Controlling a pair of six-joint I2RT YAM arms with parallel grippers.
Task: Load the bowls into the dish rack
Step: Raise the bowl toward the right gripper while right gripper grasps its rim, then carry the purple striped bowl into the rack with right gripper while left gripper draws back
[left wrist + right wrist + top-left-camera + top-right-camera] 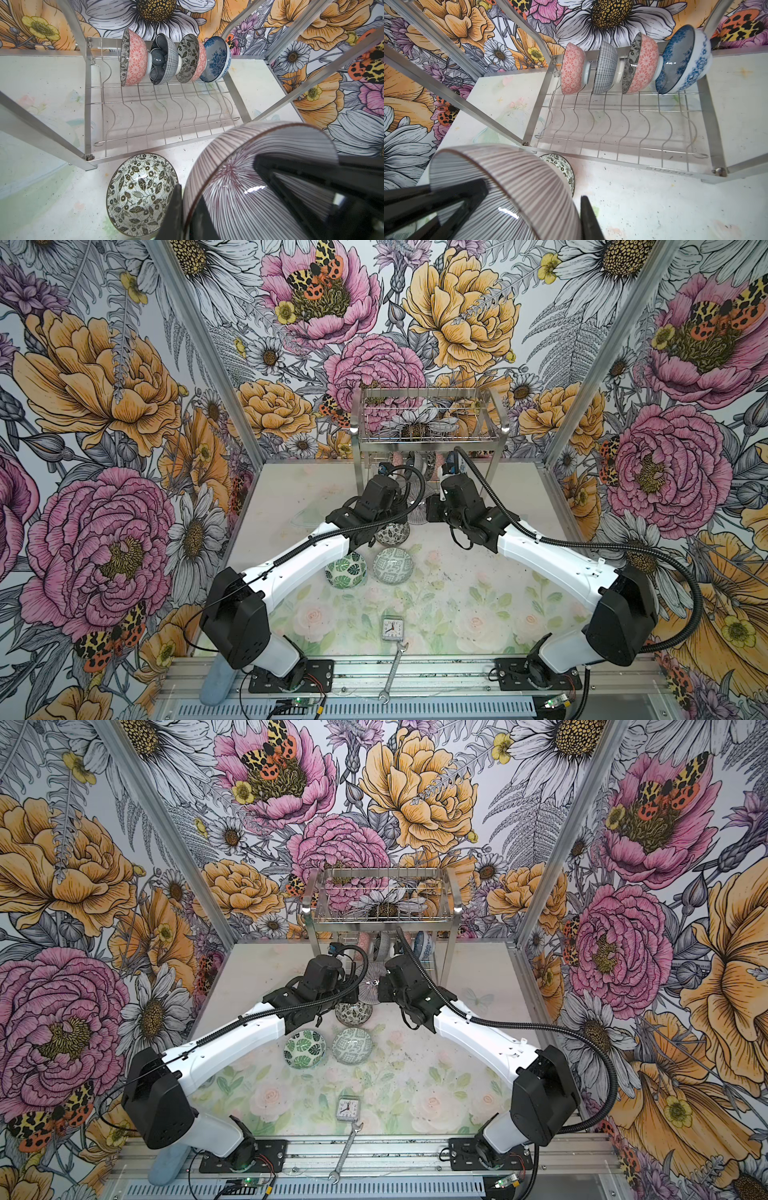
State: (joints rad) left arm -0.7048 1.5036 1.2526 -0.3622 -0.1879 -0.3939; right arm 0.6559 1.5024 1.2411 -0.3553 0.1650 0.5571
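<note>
The right hand (533, 192) gripped a striped bowl (508, 166) tipped on its side. Behind it a black-floral bowl (560, 166) sat on the bench (654, 207), just before the dish rack (633, 164). On edge along the rack's far row stood a pink bowl (572, 68), a gridded bowl (605, 68), a second pink bowl (643, 64) and a blue-white bowl (685, 60).

In both top views the left arm (249, 1031) and right arm (469, 1027) hide most of the striped bowl (371, 979) and parts of the racked bowls (424, 942). Both wrist views' edges cut the striped bowl off.

Bright even light; soft shadows; glare on striped bowl (512, 182); edges distorted.
</note>
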